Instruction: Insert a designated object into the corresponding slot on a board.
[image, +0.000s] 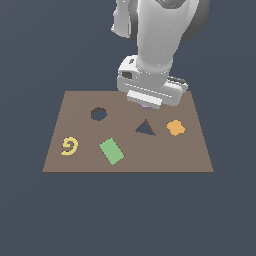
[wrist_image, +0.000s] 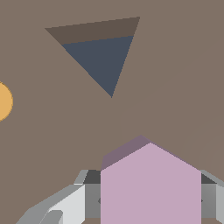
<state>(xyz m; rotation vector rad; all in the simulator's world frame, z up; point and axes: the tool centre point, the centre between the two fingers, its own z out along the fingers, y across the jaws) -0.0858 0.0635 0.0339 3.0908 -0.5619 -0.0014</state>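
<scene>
The pale-lilac hexagonal block (wrist_image: 151, 188) sits between my gripper's two grey fingers (wrist_image: 92, 199), which lie against its sides. In the exterior view only a sliver of the block (image: 145, 106) shows under my gripper (image: 145, 101), low over the far middle of the brown board (image: 165, 155). I cannot tell whether the block is lifted off the board. The dark hexagonal slot (image: 99, 114) lies toward the exterior view's left of my gripper, apart from it, and is out of the wrist view.
A dark triangular hole (image: 145, 128) lies just in front of my gripper and also shows in the wrist view (wrist_image: 103, 57). An orange flower-shaped piece (image: 175, 128), a green rectangle (image: 111, 151) and a yellow spiral (image: 70, 146) lie on the board.
</scene>
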